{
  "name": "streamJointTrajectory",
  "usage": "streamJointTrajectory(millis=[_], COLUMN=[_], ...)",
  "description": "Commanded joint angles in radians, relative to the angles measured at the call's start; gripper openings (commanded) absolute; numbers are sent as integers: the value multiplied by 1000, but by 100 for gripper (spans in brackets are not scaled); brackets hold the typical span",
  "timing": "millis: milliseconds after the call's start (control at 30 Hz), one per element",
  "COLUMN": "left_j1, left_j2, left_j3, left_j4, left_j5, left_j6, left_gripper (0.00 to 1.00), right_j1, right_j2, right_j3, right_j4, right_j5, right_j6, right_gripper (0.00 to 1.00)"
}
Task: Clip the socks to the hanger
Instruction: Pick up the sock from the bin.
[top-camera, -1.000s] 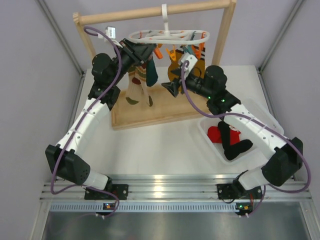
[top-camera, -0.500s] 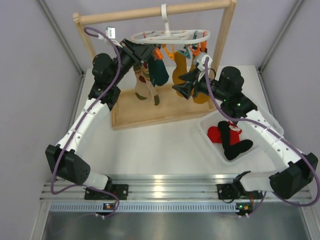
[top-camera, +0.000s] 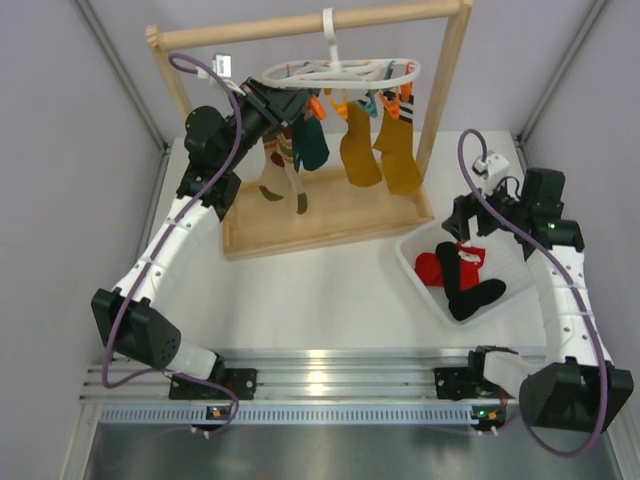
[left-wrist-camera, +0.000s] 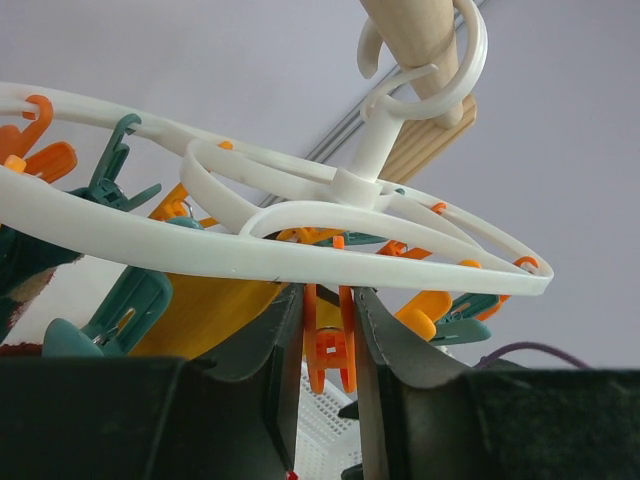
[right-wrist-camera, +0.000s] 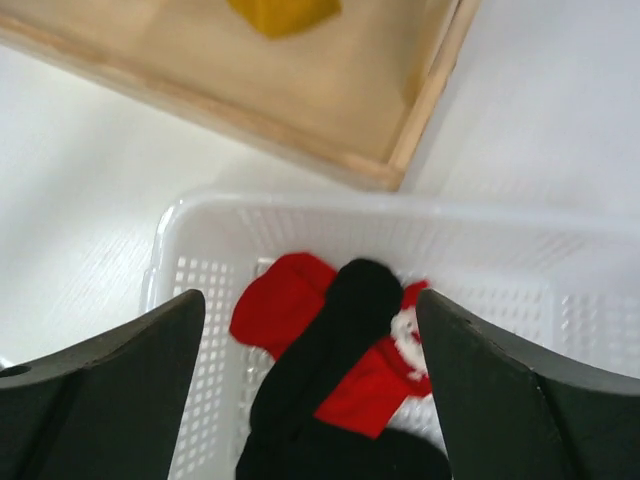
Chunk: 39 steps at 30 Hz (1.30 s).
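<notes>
Two red socks (top-camera: 432, 268), one black sock (top-camera: 472, 296): top view, in basket (top-camera: 408, 258), 4 o'clock, right gripper (top-camera: 458, 222) above. At 12 o'clock, hanger (top-camera: 400, 70), left gripper (top-camera: 298, 104) at its rim. Left wrist: fingers flank orange clip (left-wrist-camera: 328, 350); grip cannot be told. Right wrist: jaws spread wide, empty, over socks.

A black sock (top-camera: 468, 292) lies across red socks (top-camera: 432, 267) in the white basket (top-camera: 408, 258) at 4 o'clock. The white ring hanger (top-camera: 338, 68), carrying orange and teal clips (left-wrist-camera: 330, 348), hangs hooked on the wooden rail (top-camera: 250, 28) at 12 o'clock.
</notes>
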Motion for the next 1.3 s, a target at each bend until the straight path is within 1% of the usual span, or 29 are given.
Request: streamJointTrajectory(millis=[0, 100, 167, 200, 300, 500, 633, 767, 867, 900, 1000, 1067, 1167, 1200, 1267], left_j1=[7, 7, 7, 7, 7, 10, 10, 16, 18, 18, 21, 22, 24, 24, 26], left_j2=[1, -4, -5, -5, -9, -9, -10, -12, -13, -12, -15, -15, -15, -13, -12], left_j3=[32, 24, 24, 24, 24, 19, 19, 18, 18, 18, 18, 16, 12, 10, 8], left_j4=[58, 55, 47, 46, 44, 44, 41, 30, 27, 27, 24, 23, 23, 21, 19], left_j5=[-3, -4, -4, -7, -7, -10, -9, -10, -15, -12, -13, -13, -10, -10, -12], left_j6=[-1, 5, 11, 13, 18, 18, 22, 25, 25, 25, 28, 28, 27, 27, 27], left_gripper=[0, 0, 0, 0, 0, 0, 0, 0, 0, 0, 0, 0, 0, 0, 0], right_j1=[-18, -16, -18, -18, -18, 4, 47, 84, 88, 88, 88, 120, 131, 131, 134], right_j2=[-43, -40, -12, 5, 83, 193, 246, 284, 330, 339, 355, 355, 353, 352, 344], right_j3=[-66, -160, -201, -206, -198, -181, -194, -208, -206, -206, -212, -220, -235, -240, -241], right_j4=[-105, -22, 29, 53, 70, 123, 156, 227, 232, 230, 228, 231, 245, 247, 247], right_j5=[80, 150, 196, 251, 314, 329, 345, 386, 446, 472, 513, 517, 501, 480, 434], right_j6=[34, 143, 198, 249, 333, 461, 502, 515, 518, 515, 515, 510, 506, 501, 492], right_gripper=[85, 74, 71, 67, 66, 66, 66, 64, 62, 59, 57, 57, 46, 36, 24])
